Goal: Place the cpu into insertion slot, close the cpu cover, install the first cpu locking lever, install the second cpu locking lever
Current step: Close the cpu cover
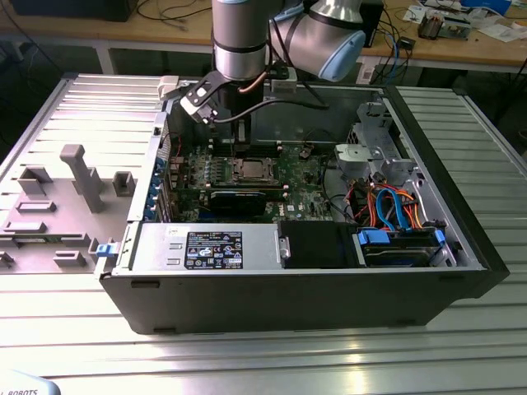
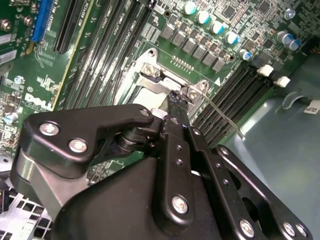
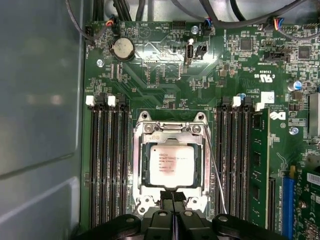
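cpu (image 3: 172,166) seated in socket, cpu cover (image 3: 140,170) down around it. pincer (image 3: 172,196) closed, empty, tips at socket edge; probably used as pusher. Locking lever (image 3: 216,170) angled off socket, looks unlatched.

A silvery table of ribbed metal profiles (image 1: 272,362) carries everything, its grooves running across the exterior view from left to right. An open computer case (image 1: 288,296) lies on its side near the middle of the table, its black outer wall facing the camera. Just beside it, on the exterior view's left, a flat grey fixture plate (image 1: 41,185) rests on the same surface with several grey blocks (image 1: 82,177) standing on it. A white object (image 1: 25,387) sits at the table's near corner on the exterior view's left.
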Controlling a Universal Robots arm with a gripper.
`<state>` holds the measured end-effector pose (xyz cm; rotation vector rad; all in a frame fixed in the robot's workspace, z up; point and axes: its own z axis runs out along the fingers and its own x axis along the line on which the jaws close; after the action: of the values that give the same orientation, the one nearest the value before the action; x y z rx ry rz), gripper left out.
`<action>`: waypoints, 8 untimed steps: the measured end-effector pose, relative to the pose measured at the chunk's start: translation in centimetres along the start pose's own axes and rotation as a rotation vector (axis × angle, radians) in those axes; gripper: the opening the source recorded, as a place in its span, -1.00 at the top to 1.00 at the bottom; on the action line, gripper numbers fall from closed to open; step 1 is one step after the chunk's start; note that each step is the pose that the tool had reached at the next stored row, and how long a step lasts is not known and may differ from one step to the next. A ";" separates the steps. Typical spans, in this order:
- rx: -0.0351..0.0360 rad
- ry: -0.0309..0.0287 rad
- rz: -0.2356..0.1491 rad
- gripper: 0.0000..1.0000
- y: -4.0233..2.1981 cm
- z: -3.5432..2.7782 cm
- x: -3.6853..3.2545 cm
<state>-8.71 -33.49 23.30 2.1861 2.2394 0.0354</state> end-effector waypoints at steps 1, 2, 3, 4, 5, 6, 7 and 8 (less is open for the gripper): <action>0.0001 0.0000 -0.001 0.76 -0.03 0.39 0.00; 0.0001 0.0000 -0.002 0.76 -0.05 0.56 0.00; 0.0002 -0.0001 -0.003 0.76 -0.07 0.75 -0.01; 0.0004 -0.0001 -0.004 0.76 -0.07 0.92 -0.01; 0.0005 0.0000 -0.004 0.76 -0.10 0.97 -0.01; 0.0005 -0.0001 -0.004 0.76 -0.11 0.97 -0.01; 0.0006 -0.0001 -0.004 0.76 -0.11 0.98 -0.01; 0.0005 -0.0001 -0.005 0.76 -0.11 0.98 -0.01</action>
<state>-8.80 -33.50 22.32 2.1812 2.2446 0.0348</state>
